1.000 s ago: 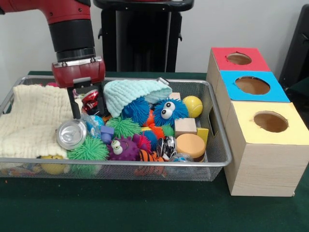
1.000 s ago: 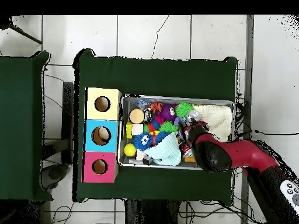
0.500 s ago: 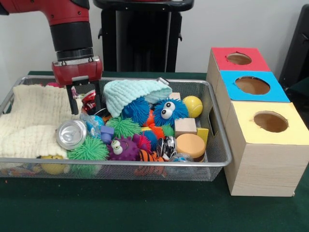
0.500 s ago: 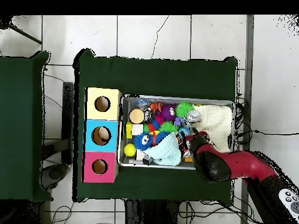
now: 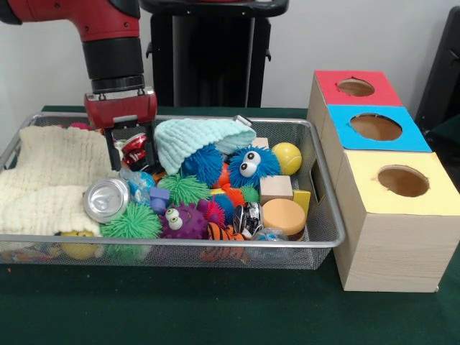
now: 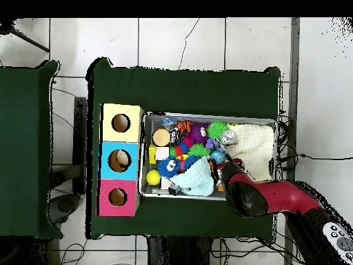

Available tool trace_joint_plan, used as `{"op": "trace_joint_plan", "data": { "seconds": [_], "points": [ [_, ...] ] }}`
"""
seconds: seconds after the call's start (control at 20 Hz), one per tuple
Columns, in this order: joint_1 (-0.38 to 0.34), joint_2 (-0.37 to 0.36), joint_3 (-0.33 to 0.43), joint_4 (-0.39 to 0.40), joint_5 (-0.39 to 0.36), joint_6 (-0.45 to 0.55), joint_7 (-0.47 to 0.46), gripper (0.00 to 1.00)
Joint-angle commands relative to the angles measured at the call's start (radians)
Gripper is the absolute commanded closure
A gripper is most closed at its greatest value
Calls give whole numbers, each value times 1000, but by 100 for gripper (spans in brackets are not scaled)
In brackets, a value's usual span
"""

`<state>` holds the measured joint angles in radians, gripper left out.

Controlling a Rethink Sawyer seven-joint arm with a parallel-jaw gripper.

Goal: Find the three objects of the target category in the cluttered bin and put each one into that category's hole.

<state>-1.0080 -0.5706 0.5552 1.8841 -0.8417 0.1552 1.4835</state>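
Red arm descends at a slant over the wire bin (image 5: 316, 237); gripper (image 5: 134, 152) fingers spread, straddling a red-and-white can (image 5: 135, 148) beside the mint knitted cloth (image 5: 194, 138).

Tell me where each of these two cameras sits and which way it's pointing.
Front view: across the table, facing the wire bin and wooden box; red arm and gripper descend from above.
Overhead view: above, looking straight down; the arm enters from the bottom right.
Shared: bin, box, arm, yellow ball.

Robot lab (green-clothed table (image 5: 215, 309), tiled floor (image 6: 179, 41))
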Motion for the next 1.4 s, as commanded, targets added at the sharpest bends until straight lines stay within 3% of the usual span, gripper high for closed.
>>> {"op": "trace_joint_plan", "data": {
  "seconds": [0.05, 0.2, 0.45, 1.4],
  "points": [
    [93, 80, -181, -1, -58, -245, 187, 0],
    [116, 112, -242, -1, -49, -330, 177, 0],
    [121, 164, -277, -18, -36, -397, 144, 0],
    [113, 156, -275, -4, 16, -396, 160, 0]
  ]
}}
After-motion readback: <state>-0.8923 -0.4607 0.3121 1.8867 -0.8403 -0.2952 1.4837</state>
